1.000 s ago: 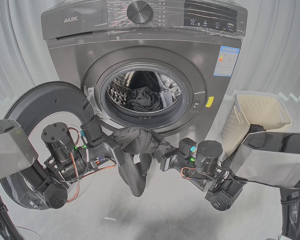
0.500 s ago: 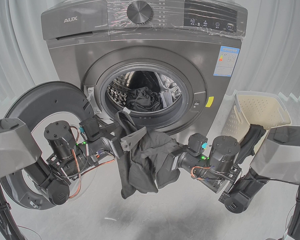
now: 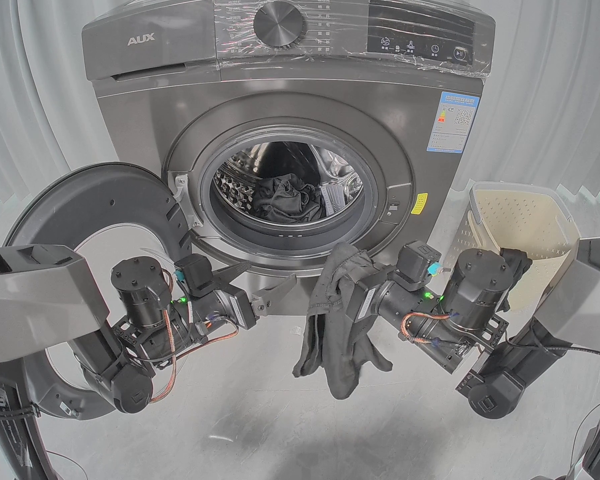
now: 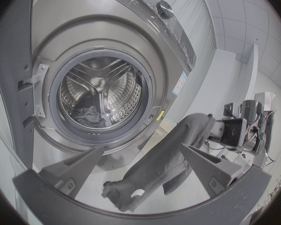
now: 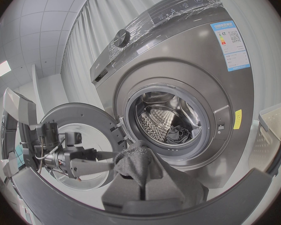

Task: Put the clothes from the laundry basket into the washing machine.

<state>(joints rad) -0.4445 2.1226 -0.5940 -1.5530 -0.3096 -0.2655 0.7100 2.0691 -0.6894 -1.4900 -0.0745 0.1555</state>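
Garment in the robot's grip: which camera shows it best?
The head view: the garment hangs there full length. The left wrist view shows it side-on, one edge hidden; the right wrist view sees its bunched top pinched in the right tool.

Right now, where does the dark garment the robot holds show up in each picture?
Head view: dark garment hangs just below the washer opening.
Left wrist view: dark garment hangs beyond the left gripper's fingers, beside the washer opening.
Right wrist view: dark garment bunched between the right gripper's fingers, before the washer opening.
Shared landmark: the washer opening.
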